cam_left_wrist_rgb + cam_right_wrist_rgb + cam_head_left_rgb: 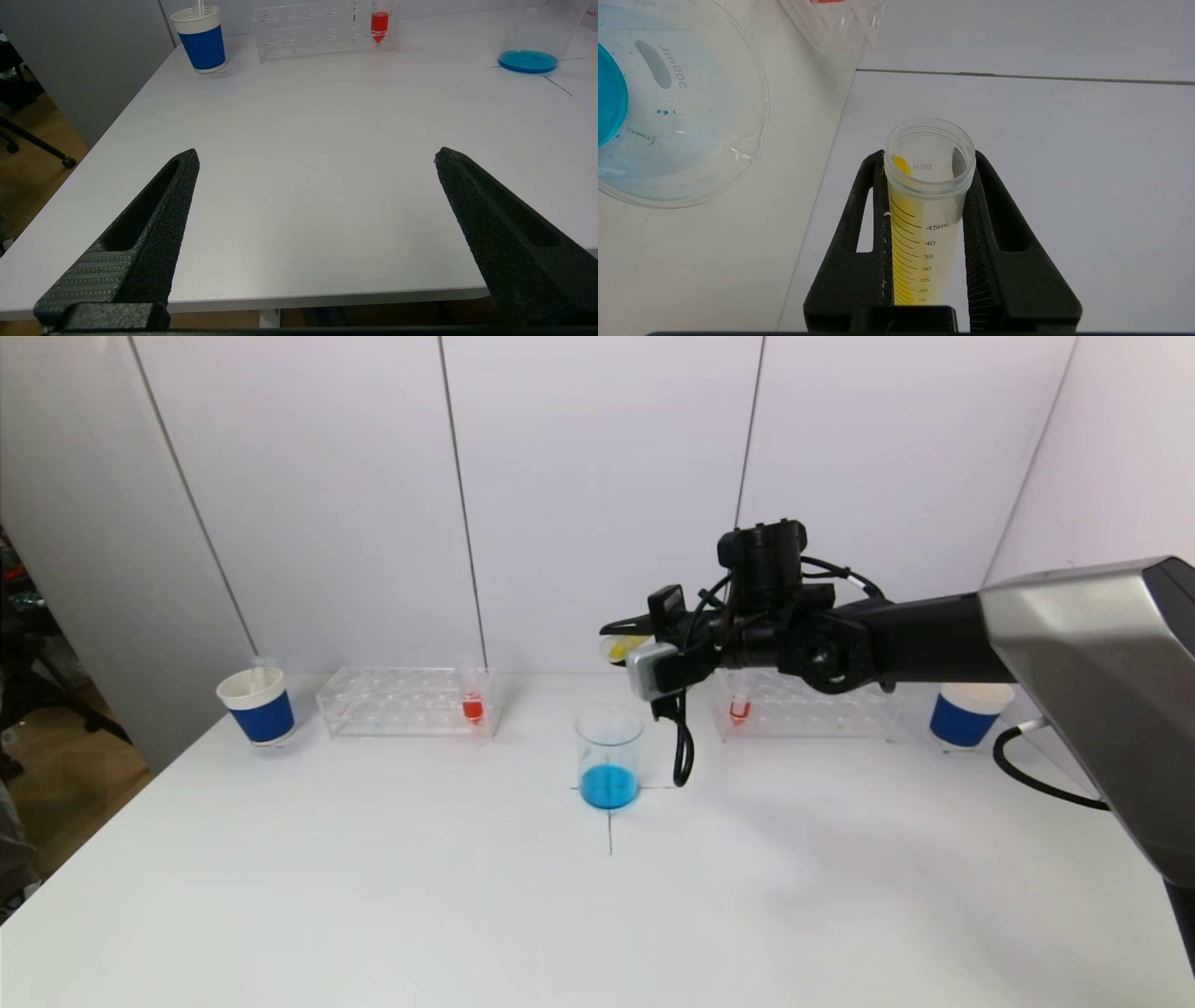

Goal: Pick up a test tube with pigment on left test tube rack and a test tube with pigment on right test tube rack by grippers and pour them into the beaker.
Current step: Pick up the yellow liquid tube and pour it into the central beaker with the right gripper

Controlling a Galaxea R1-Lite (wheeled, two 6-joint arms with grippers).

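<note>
White tabletop below, the right gripper [924, 196] clamps a light, slick plastic tube [927, 205] of yellow pigment between its jaws near the rim, tipped above the beaker [609, 756], while the left gripper [317, 186] idles agape, nothing between its jaws.

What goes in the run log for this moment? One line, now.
right gripper: shut on yellow test tube, tilted above beaker | beaker: blue liquid | left gripper: open, idle over table

Bright, even overhead light, soft faint shadows on the white table [373, 896], all views sharp.
</note>
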